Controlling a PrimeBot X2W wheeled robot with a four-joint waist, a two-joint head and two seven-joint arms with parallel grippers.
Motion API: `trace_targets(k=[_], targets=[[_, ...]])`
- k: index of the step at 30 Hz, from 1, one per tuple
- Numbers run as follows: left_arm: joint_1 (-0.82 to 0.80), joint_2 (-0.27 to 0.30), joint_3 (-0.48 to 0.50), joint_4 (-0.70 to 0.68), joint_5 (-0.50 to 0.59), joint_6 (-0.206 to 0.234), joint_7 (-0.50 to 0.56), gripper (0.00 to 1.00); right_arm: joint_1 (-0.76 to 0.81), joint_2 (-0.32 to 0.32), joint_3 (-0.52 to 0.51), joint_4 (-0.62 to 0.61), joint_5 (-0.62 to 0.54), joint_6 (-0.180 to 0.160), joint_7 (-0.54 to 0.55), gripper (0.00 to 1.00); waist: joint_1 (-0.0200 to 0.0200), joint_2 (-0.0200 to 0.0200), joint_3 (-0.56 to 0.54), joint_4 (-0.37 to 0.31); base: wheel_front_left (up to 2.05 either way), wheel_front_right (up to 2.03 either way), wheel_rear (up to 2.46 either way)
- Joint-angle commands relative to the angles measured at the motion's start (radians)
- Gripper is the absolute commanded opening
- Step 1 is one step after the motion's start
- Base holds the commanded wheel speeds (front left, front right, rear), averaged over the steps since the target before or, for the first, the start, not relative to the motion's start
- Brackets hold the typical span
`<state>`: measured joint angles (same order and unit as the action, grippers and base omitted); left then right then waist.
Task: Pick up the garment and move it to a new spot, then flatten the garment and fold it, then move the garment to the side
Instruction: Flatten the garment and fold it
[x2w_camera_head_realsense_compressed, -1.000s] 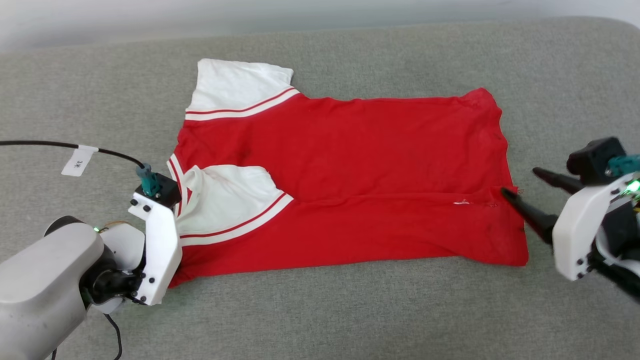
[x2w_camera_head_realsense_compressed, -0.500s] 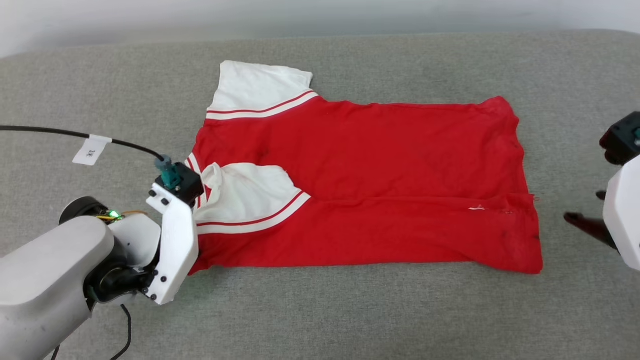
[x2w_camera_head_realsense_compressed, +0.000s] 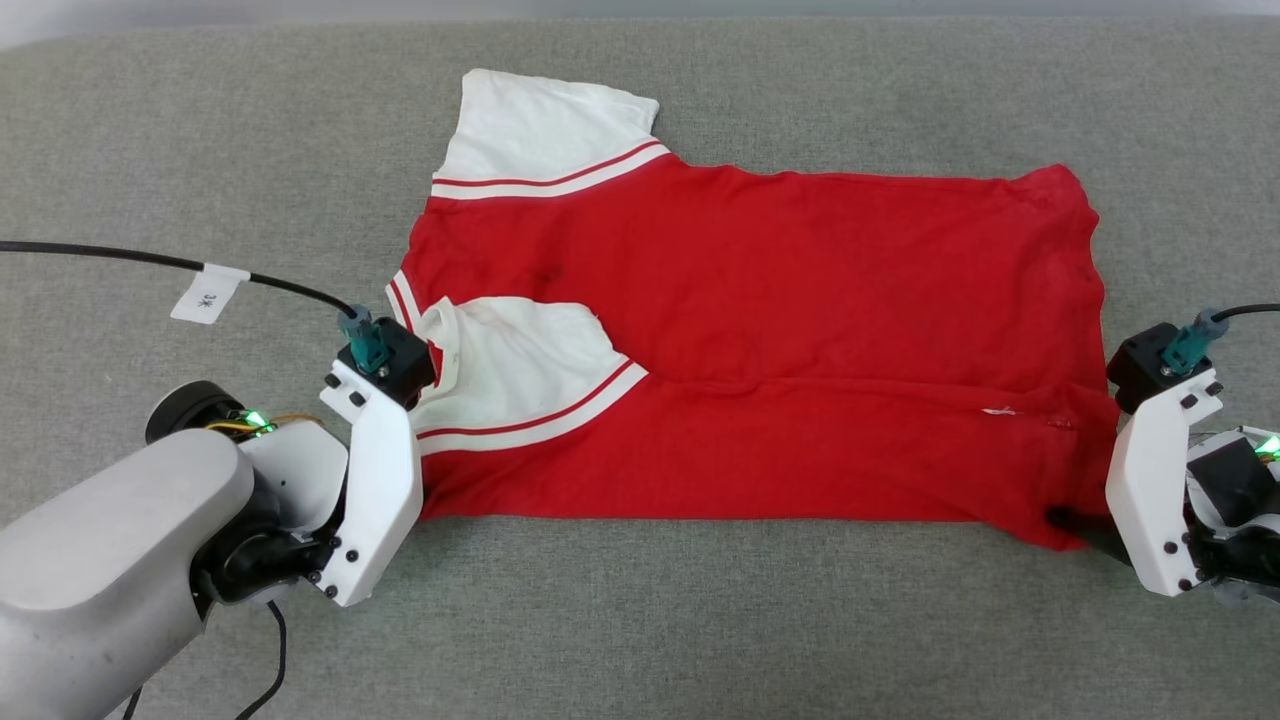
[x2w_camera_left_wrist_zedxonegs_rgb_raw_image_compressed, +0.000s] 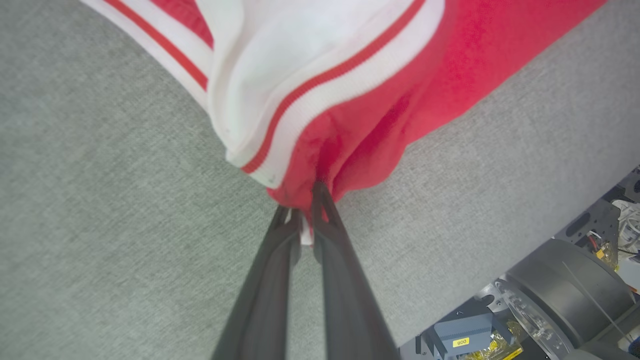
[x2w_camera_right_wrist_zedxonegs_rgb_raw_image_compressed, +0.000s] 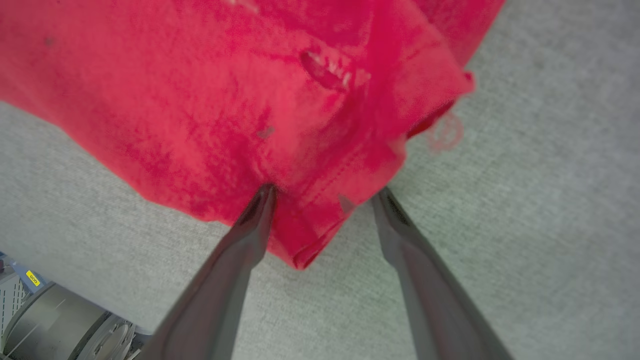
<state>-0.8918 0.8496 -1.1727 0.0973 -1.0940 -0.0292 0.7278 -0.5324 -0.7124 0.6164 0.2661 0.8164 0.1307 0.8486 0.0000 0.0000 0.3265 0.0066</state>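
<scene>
The garment (x2w_camera_head_realsense_compressed: 800, 330) lies spread on the grey padded surface (x2w_camera_head_realsense_compressed: 640, 620), its near part folded over the body so that one white sleeve (x2w_camera_head_realsense_compressed: 520, 360) rests on the red cloth. The left gripper (x2w_camera_left_wrist_zedxonegs_rgb_raw_image_compressed: 306, 210) is closed tightly and pinches a bunch of red cloth at the near left corner, just beside the striped trim (x2w_camera_left_wrist_zedxonegs_rgb_raw_image_compressed: 300, 95). The right gripper (x2w_camera_right_wrist_zedxonegs_rgb_raw_image_compressed: 325, 192) has its fingers wide apart around the near right hem corner, not gripping it.
</scene>
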Motion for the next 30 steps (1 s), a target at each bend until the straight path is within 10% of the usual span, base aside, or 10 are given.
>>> trace_targets(k=[1,2,3,4,23,30], targets=[[-0.006,0.001,-0.001,0.002,0.002,0.002,-0.002,0.00,0.040,0.049,0.037,0.026,0.001,0.000,-0.004,1.00,0.0000,0.0000,0.002,0.000,0.00,0.00,0.00],[-0.003,0.003,-0.002,0.004,0.002,0.001,-0.004,0.00,0.041,0.062,0.045,0.038,0.005,0.000,-0.014,1.00,0.0000,0.0000,0.002,-0.001,0.00,0.00,0.00],[0.002,0.006,-0.002,0.006,0.001,0.001,-0.006,0.00,0.039,0.070,0.051,0.047,0.009,0.000,-0.026,0.34,0.0000,0.0000,0.002,-0.002,0.00,0.00,0.00],[0.007,0.008,-0.002,0.009,-0.003,0.002,-0.009,0.00,0.031,0.071,0.056,0.051,0.011,0.000,-0.038,0.00,0.0000,0.0000,0.000,-0.004,0.00,0.00,0.00],[0.178,0.109,-0.021,-0.077,-0.089,0.024,-0.059,0.00,0.119,-0.200,0.050,-0.164,0.115,-0.001,-0.177,0.00,0.0000,0.0000,-0.128,-0.027,0.00,0.00,0.00],[0.247,0.111,-0.037,-0.089,-0.097,0.053,-0.091,0.00,0.252,-0.193,0.025,-0.148,0.127,-0.001,-0.183,0.00,0.0000,0.0000,-0.126,-0.027,0.00,0.00,0.00]])
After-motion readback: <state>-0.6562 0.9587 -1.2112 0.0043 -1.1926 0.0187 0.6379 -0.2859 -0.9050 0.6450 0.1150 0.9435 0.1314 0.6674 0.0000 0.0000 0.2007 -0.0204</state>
